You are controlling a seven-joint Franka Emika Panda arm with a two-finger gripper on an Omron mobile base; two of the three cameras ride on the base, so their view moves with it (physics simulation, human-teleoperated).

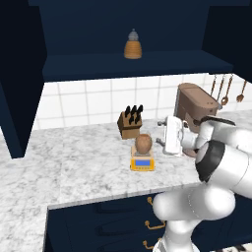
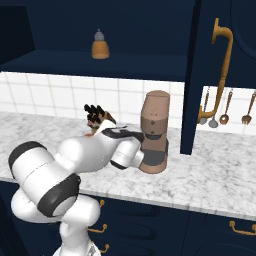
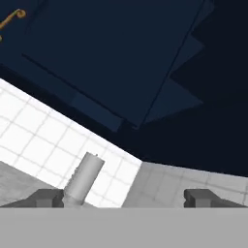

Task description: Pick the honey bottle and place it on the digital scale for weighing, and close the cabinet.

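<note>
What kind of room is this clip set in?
A rendered home kitchen, by the look of it: a grey-veined white marble counter under an open dark navy wall cabinet, a wooden knife block with black handles, and a brown coffee machine against the white tiled wall.

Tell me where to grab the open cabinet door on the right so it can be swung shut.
Take the cabinet door by its long curved brass handle. The handle runs vertically and stands off the door face, so its middle leaves room for the claw to close across it. Come from the counter side, facing the handle; the door stands swung out over the counter.
</note>
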